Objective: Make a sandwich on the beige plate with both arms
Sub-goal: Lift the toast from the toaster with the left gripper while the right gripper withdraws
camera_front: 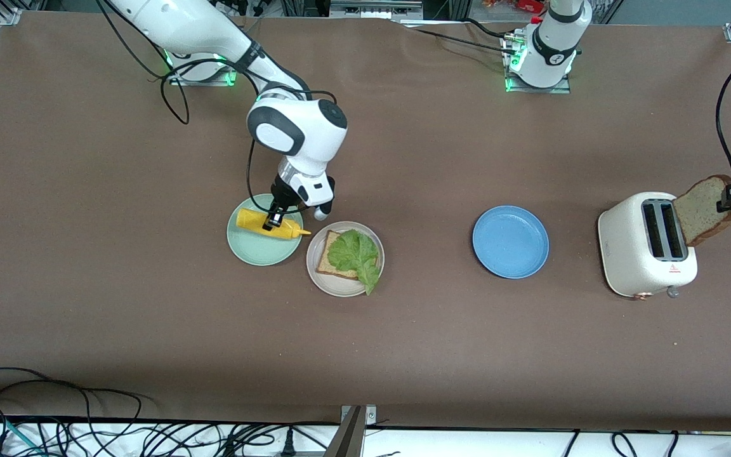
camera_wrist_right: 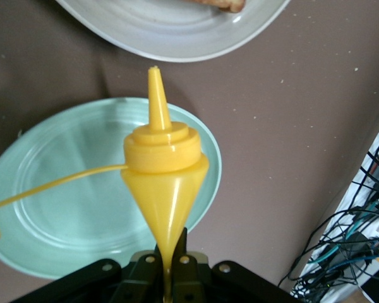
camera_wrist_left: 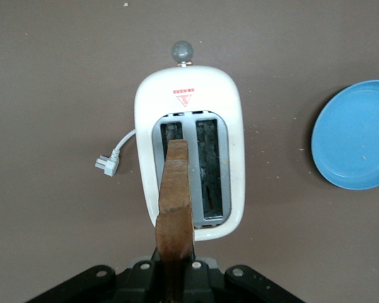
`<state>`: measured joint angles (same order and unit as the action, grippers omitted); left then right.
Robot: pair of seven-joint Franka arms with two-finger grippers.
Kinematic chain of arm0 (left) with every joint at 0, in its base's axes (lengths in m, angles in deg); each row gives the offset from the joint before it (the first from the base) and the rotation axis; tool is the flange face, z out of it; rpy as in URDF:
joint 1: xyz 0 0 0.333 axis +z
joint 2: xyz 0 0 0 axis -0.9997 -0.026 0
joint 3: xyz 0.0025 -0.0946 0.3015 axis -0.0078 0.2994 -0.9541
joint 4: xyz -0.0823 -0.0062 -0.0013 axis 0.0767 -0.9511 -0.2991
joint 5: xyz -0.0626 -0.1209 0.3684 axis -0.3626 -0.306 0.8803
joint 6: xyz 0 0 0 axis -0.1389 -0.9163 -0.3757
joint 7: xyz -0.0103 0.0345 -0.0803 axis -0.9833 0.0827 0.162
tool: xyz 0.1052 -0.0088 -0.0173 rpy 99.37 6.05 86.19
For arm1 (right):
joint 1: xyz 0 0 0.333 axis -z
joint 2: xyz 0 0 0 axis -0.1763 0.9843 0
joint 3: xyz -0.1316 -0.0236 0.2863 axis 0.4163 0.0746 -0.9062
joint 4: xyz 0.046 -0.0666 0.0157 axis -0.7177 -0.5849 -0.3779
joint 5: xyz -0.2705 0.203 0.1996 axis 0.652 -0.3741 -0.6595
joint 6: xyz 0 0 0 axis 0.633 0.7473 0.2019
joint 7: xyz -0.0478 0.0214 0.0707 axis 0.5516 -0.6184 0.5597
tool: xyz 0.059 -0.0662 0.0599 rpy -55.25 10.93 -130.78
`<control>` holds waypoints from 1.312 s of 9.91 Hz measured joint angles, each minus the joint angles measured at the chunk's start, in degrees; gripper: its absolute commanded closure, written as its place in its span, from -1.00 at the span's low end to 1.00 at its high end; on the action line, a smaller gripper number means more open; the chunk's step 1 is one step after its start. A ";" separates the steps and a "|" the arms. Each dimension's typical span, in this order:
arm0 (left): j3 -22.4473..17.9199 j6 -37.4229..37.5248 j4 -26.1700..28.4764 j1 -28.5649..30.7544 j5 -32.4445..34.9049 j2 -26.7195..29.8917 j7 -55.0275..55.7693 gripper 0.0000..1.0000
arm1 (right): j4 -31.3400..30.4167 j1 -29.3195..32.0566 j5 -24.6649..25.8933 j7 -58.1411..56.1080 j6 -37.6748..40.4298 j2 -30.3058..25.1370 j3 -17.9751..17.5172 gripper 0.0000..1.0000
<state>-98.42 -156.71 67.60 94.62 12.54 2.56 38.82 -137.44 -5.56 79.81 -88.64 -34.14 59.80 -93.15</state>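
Left tool (camera_front: 728,198) clenched on a bread slice (camera_front: 702,209), held tilted over the white toaster (camera_front: 646,246) near the worktop's left-arm end. Right tool (camera_front: 275,219) clamped on a yellow mustard bottle (camera_front: 270,225), nozzle aimed toward the beige plate (camera_front: 344,258), over the mint-green plate (camera_front: 263,230). On the beige plate, near the worktop's middle: one bread slice (camera_front: 334,263) topped with a lettuce leaf (camera_front: 357,255). Blue plate (camera_front: 510,242) between beige plate and toaster.

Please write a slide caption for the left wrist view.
Left claw holds a bread slice above the white toaster.
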 measured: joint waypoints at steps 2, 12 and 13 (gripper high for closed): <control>1.30 3.93 -3.41 -0.73 -0.50 -0.03 0.03 1.00 | 0.03 -1.27 3.04 4.24 1.29 2.61 0.27 1.00; 3.40 13.04 -4.50 -1.03 -36.20 -10.27 0.21 1.00 | 11.09 4.90 -45.27 -50.25 -2.78 -13.36 19.51 1.00; 5.16 13.11 -4.49 -1.50 -39.92 -12.39 0.29 1.00 | 11.07 7.90 -53.37 -57.00 -3.21 -14.65 21.49 1.00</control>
<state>-93.27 -143.60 63.11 93.12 -27.38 -9.84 39.12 -126.38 2.34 26.44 -145.63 -37.34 45.15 -71.65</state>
